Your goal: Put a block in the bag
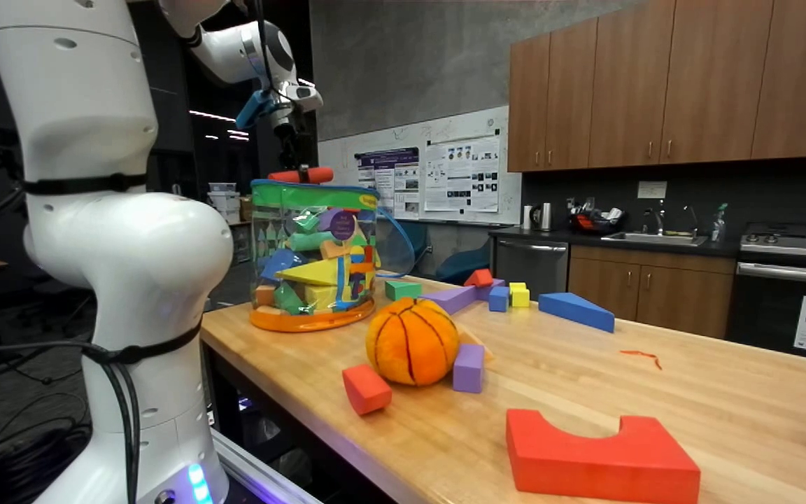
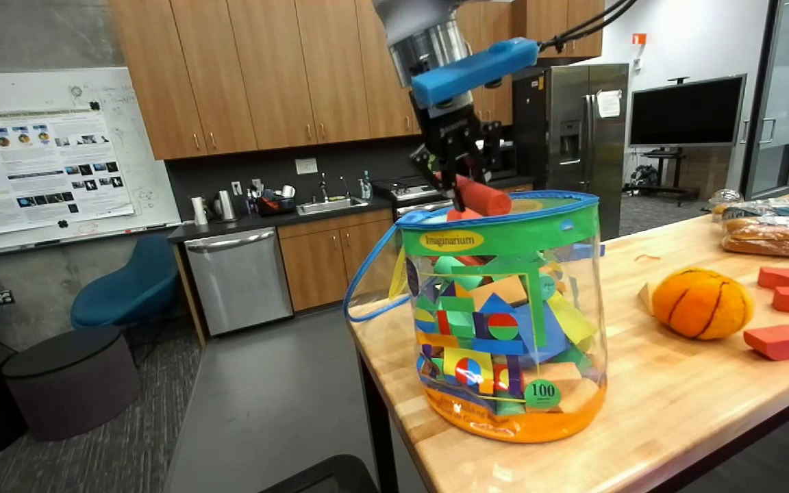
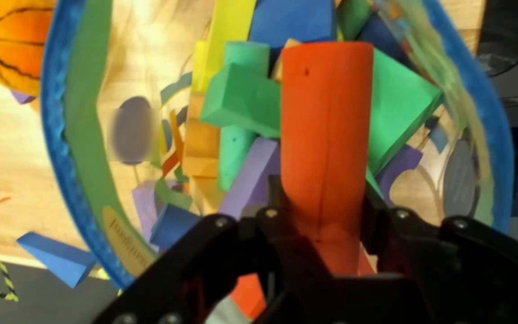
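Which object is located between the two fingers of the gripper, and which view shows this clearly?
The red-orange bar lies between the fingers of the gripper. The wrist view shows this, with the open bag below.

Past the far edge of the worktop [image 1: 725, 392] stand brown cupboards [image 1: 641, 91] and an oven [image 1: 763, 315]; in an exterior view, grey floor [image 2: 251, 404], blue chairs [image 2: 131, 287] and a whiteboard [image 2: 133, 130] show past its left edge
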`<state>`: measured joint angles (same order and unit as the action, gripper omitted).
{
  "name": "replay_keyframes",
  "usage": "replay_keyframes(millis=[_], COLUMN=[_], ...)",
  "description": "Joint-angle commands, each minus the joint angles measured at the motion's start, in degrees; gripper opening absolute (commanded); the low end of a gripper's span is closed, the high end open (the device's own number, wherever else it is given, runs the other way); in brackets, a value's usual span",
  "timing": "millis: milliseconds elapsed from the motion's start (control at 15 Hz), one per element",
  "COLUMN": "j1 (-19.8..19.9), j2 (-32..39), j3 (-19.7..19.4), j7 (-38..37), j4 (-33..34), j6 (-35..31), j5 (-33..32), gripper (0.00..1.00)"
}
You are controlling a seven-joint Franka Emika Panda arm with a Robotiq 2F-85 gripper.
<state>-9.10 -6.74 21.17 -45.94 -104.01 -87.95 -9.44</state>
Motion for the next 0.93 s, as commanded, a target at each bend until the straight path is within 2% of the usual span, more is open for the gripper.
replay_keyframes(millis=[0,67,133,333,400,867], j1=[-1.08,-1.76,-1.77,-1.77,-1.89,-2.07], j2=[-0.06,0.67,0.77,0.83,0.83,0.83], j3=[-2.6,-2.06,-2.28,-2.48,-2.45,-2.41], j7=[-5.14,-2.94,-3.13,-3.08,-3.07,-3.07], j4=[-2.16,-0.56,-0.87,-0.82,-0.81,-0.8], j6=[-1.59,-0.26,-0.37,-0.37,-0.37,-0.37], j5=[6.7,3.63,3.9,3.86,3.87,3.87], gripper=[0.58,0.64,0.43,0.61,0.64,0.64])
